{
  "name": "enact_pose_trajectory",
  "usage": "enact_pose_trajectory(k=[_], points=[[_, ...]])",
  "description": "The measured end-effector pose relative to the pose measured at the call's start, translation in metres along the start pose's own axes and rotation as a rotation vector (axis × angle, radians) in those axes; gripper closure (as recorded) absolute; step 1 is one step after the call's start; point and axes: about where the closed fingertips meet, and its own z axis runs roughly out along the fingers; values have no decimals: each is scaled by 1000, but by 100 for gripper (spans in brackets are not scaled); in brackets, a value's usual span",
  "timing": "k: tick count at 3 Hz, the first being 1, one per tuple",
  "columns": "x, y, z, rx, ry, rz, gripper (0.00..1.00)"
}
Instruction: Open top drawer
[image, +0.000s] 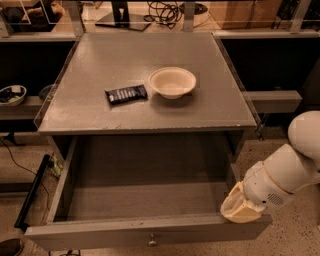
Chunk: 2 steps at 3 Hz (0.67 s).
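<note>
Overall, a grey cabinet fills the view. Its tabletop (100, 70) carries two loose items, both set back from the front edge and so well apart from the opening below.

Beneath the tabletop, the top drawer (100, 232) stands drawn far out toward the camera. Its deep, plain grey inside is exposed from back wall to front panel. By this extension the task is judged essentially complete.

The white arm (285, 172) enters from the right and slopes down toward the drawer's right front corner. That line lets it work from the side without reaching across the open cavity.

The cream-coloured hand (241, 209) sits at the right end of the front panel's top edge, touching it or just over it. Whether the hand is apart or together cannot be told. Its position suggests the panel edge, not the handle, serves as the point of purchase.

The pale bowl (172, 82) rests upright near the tabletop's centre. The dark wrapped bar (126, 94) lies flat just beside it on the left. The small brass knob (152, 242) at the middle of the drawer front is well apart from the hand.
</note>
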Motion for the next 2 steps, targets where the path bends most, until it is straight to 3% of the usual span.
enact_pose_trajectory(k=[1, 2], points=[[0, 0, 0, 0, 0, 0, 83], [0, 0, 0, 0, 0, 0, 52]])
